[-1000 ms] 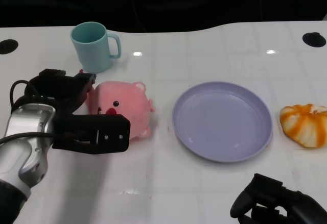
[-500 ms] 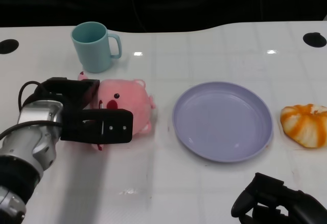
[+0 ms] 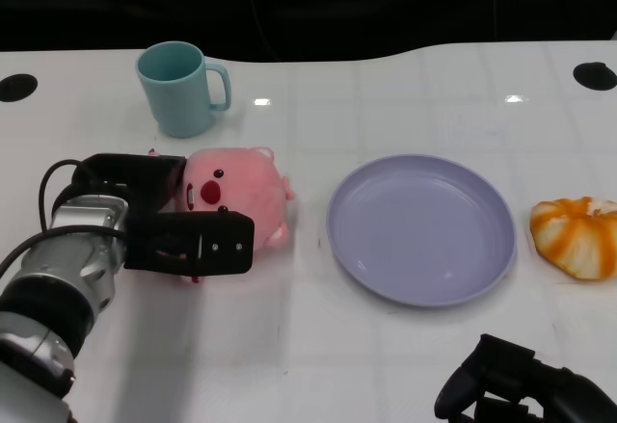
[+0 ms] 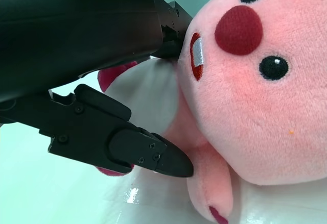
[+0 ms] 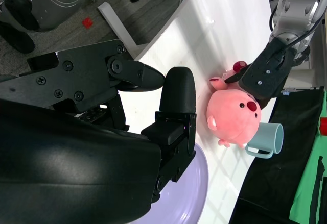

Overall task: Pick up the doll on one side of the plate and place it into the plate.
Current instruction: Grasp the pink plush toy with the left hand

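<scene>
1. White table [image 3: 386,365] under a dark backdrop.
2. Right hand [image 3: 525,394] at the near edge — fingers curled in, holding nothing.
3. One doll [image 3: 236,195], pink, left of one purple plate [image 3: 420,227] — left hand [image 3: 159,225] open around its side.
4. One orange toy [image 3: 576,236] right of the plate.
5. One teal mug [image 3: 178,87] farthest back.

- The doll [image 3: 236,195] is covered in soft pink plush (short, matt pile), with embroidered features.
- The plate [image 3: 419,227] is finished in smooth, faintly glossy lilac.
- The mug [image 3: 178,88] is given a smooth teal surface.
- The table [image 3: 405,95] is seen as white and glossy.
- The left hand [image 3: 183,230] is moulded in matt black plastic.
</scene>
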Available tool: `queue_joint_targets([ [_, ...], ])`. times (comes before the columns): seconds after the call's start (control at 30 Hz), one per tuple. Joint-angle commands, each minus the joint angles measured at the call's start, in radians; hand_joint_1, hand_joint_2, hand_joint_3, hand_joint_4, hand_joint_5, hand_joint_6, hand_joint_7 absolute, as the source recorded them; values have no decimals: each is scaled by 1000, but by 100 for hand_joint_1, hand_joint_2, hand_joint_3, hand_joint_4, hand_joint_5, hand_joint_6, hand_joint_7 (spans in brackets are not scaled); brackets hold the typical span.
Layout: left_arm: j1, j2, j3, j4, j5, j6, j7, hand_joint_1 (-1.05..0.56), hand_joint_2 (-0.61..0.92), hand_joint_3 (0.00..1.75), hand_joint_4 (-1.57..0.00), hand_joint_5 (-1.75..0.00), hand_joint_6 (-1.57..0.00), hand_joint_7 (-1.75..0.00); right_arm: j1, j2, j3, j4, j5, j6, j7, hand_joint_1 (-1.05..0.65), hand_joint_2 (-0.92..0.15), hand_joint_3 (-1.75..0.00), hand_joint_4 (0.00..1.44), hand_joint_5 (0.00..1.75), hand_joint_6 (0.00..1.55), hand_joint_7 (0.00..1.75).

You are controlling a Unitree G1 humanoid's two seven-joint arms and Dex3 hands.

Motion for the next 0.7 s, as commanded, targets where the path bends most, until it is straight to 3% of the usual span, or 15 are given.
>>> queue_joint_targets([
  [0.03,19,-23,4,47,-32,-25,16,-30,89,0,-82,-88,-90,-4,5,-2,-1,-15,-2,4,-9,-27,-92,-48,68,175,52,164],
  [0.1,22,-28,3,67,-40,-33,43,-30,88,0,-78,-104,-101,-5,3,-1,-1,-11,3,-2,-9,-27,-92,-48,68,175,52,164],
  [0.13,25,-27,1,74,-41,-40,54,-31,89,0,-73,-124,-108,-5,1,-1,-3,-11,5,-4,-8,-26,-92,-49,69,175,52,164],
  [0.17,27,-25,-3,80,-40,-47,64,-32,90,1,-71,-132,-110,-4,0,-1,-5,-13,7,-4,-7,-26,-92,-50,69,175,52,163],
  [0.33,38,-21,-8,97,-51,-47,76,-30,89,0,-77,-130,-125,-8,6,-6,-24,-17,21,-6,-3,-27,-92,-50,69,175,52,163],
  [0.4,45,-26,-1,99,-63,-34,83,-24,91,14,-73,-144,-117,-3,12,-10,-35,-18,28,-9,3,-27,-92,-50,69,175,52,163],
  [0.43,50,-27,0,95,-66,-34,94,-26,92,26,-68,-138,-103,-2,15,-13,-40,-19,29,-11,6,-27,-92,-50,69,175,52,163],
  [0.47,57,-25,-2,92,-65,-40,113,-27,92,29,-68,-137,-99,-2,17,-16,-46,-19,30,-13,9,-28,-92,-49,69,175,52,162],
  [0.6,73,-22,-3,85,-68,-62,174,-27,92,33,-68,-142,-103,-6,21,-23,-58,-11,26,-21,18,-29,-92,-48,68,175,52,162],
  [0.63,77,-22,4,84,-75,-71,192,-26,92,35,-71,-161,-93,-67,18,-23,-59,-8,25,-20,19,-30,-92,-48,68,175,52,162],
  [0.67,80,-20,8,82,-79,-83,212,-25,92,36,-73,-168,-75,-119,15,-23,-61,-5,24,-19,19,-31,-92,-48,68,175,52,161],
  [0.7,82,-18,11,81,-81,-94,229,-24,92,36,-75,-171,-65,-146,12,-23,-61,-1,24,-19,20,-31,-92,-48,68,175,52,161],
])
